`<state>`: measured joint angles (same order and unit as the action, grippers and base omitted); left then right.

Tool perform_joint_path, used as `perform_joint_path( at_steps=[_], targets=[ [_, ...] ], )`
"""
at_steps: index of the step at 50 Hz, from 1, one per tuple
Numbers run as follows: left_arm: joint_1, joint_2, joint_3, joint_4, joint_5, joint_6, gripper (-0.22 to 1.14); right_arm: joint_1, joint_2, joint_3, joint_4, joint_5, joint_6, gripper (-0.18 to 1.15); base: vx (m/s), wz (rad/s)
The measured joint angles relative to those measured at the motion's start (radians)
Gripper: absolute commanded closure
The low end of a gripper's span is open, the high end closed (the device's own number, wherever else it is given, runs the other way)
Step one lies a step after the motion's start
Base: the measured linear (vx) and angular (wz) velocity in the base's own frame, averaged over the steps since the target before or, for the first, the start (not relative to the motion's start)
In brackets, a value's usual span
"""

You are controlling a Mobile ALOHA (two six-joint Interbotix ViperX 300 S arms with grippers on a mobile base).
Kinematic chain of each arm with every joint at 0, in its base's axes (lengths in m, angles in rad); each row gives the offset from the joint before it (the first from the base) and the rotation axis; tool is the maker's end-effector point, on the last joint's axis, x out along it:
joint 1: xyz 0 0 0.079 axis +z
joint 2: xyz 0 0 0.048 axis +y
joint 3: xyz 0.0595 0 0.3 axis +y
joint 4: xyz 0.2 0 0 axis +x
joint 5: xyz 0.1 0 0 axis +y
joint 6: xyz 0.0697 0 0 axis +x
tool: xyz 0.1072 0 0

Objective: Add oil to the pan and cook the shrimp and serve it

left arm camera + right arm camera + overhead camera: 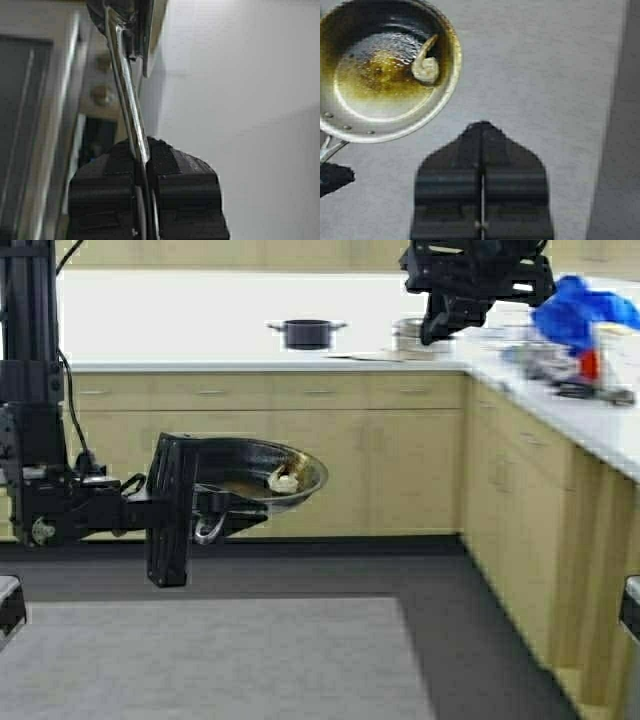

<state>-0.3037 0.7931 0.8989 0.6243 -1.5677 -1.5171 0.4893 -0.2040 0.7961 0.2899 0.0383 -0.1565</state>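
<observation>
My left gripper point(205, 508) is shut on the short steel handle point(127, 100) of the pan point(250, 472) and holds it in the air above the floor, in front of the cabinets. The pan's dark, brown-stained inside point(365, 75) has a yellowish film. The pale curled shrimp point(284, 480) lies inside, near the rim, and also shows in the right wrist view point(425, 67). My left gripper's fingertips point(145, 145) pinch the handle. My right gripper point(435, 335) is shut and empty, raised high and looking down on the pan point(481, 125). The oil dispenser is out of view.
A black pot point(307, 332) and a steel pot point(410, 335) stand on the far white counter. A blue cloth point(580, 310) and clutter lie on the right counter. Wooden cabinets point(350, 450) run behind and to the right. A grey rug point(200, 660) covers the floor.
</observation>
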Motion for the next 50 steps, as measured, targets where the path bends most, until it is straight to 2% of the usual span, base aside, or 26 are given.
perform_joint_path(
  at_steps=[21,50],
  targets=[
    [-0.009,0.002,0.017,0.014,0.000,0.000,0.88,0.000,0.018,-0.012,-0.002,0.006,0.000,0.92,0.01,0.43],
    [0.003,-0.006,-0.003,0.012,-0.002,0.002,0.88,0.008,0.020,-0.014,-0.002,0.006,-0.002,0.92,0.05,0.58]
  ],
)
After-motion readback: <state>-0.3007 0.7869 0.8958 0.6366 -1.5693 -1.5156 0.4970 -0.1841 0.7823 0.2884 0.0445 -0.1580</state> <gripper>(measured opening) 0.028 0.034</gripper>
